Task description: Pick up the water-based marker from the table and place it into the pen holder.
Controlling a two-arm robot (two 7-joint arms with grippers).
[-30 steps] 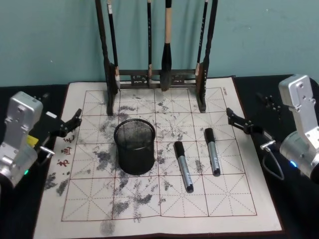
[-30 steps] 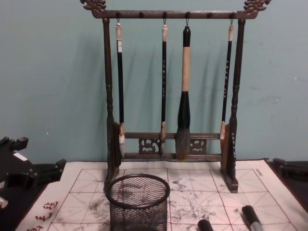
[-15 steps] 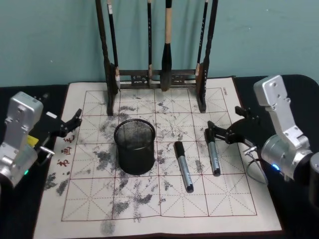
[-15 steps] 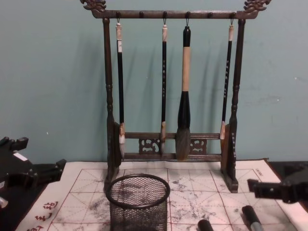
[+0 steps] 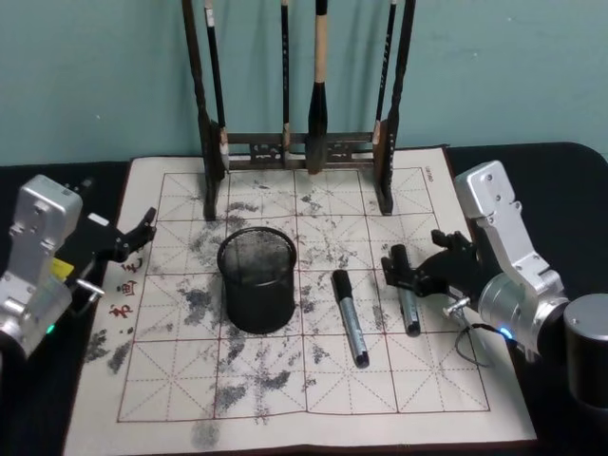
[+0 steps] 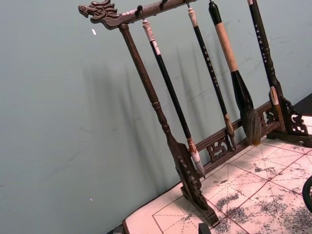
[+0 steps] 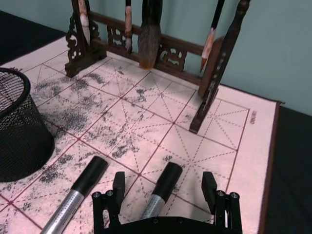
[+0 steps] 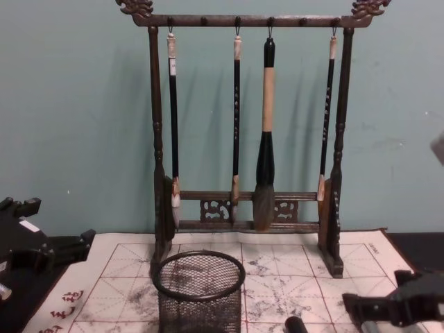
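Two silver water-based markers with black caps lie on the inked practice mat: one point(image 5: 349, 318) in the middle, the other point(image 5: 406, 296) to its right. The black wire-mesh pen holder point(image 5: 256, 277) stands left of them, and its rim also appears in the chest view point(image 8: 199, 275). My right gripper point(image 5: 414, 272) is open and low over the right marker's capped end. In the right wrist view that marker point(image 7: 165, 181) lies between the gripper's point(image 7: 164, 185) two fingers, untouched, with the other marker point(image 7: 80, 192) beside it. My left gripper point(image 5: 133, 237) rests open at the mat's left edge.
A tall dark wooden brush rack point(image 5: 299, 142) with several hanging brushes stands at the back of the mat point(image 5: 285, 399), behind the pen holder and markers. The mat lies on a black table point(image 5: 532, 171), with a teal wall close behind.
My right arm has swung in from the table's right side and come down, so its open fingers now straddle the right marker's cap. The left arm has not moved.
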